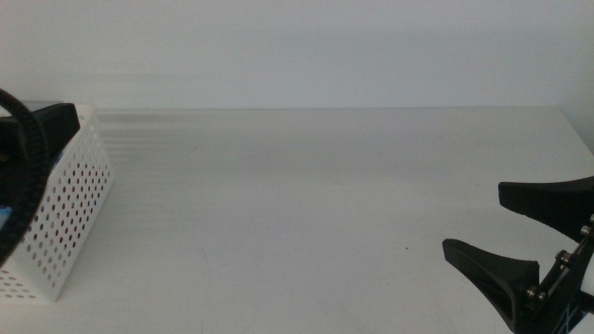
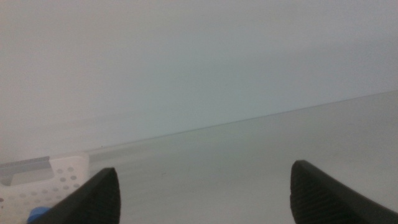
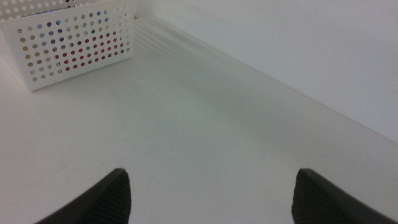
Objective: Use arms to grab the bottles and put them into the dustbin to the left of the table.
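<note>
Both released: right end effector [image 1: 506,223] high over table [image 1: 306,204], left end effector [image 2: 205,190] above dustbin [image 1: 70,213].

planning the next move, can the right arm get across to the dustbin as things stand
Probably yes: the right pincer is open and holds nothing, and bare table lies between it and the dustbin. Whether its reach stretches that far cannot be told.

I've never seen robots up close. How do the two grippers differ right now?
The right gripper reaches over the bare table, far from the dustbin; the left gripper hangs by the dustbin. The middle view shows only part of the right gripper, and part of the left arm. Both are dark, open and empty.
</note>
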Robot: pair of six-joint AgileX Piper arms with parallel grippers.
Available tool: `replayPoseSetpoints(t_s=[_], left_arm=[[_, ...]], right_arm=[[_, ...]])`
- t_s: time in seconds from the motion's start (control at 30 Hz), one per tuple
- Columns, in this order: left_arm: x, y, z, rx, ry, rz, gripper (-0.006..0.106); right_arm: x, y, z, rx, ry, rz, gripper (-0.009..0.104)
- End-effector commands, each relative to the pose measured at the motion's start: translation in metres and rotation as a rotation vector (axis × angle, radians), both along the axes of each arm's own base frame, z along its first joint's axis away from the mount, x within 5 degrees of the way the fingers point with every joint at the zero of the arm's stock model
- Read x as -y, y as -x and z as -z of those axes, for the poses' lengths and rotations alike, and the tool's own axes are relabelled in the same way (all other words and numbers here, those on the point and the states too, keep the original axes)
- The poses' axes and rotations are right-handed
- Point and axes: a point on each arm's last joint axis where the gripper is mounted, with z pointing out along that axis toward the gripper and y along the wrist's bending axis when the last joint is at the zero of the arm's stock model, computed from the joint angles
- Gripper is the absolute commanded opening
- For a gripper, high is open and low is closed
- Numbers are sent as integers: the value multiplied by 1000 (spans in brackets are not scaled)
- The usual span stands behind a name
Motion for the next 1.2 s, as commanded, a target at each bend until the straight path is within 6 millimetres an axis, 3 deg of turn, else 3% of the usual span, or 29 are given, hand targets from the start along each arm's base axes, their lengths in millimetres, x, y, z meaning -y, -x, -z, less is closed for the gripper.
replayPoseSetpoints(t_s=[0.0,0.23,0.33,0.5,0.63,0.77,0.9,1.17], left_arm=[[0,2,-17,106,40,-2,90],[-1,-1,-2,141,31,-9,90],[-2,3,27,143,54,-14,90],[-8,26,80,87,57,-18,90],[-17,42,126,43,43,-77,90],[-27,55,154,75,47,-176,90],[-32,64,173,117,51,-244,90],[-35,68,175,106,46,-287,90]], right_arm=[[2,-1,-16,102,-45,14,68],[31,8,-7,149,-64,151,68],[50,18,10,164,-63,255,68],[75,41,50,203,-65,422,68],[86,51,86,199,-50,540,68],[90,57,105,217,-51,592,68],[90,62,103,257,-67,591,68],[90,64,102,277,-74,591,68]])
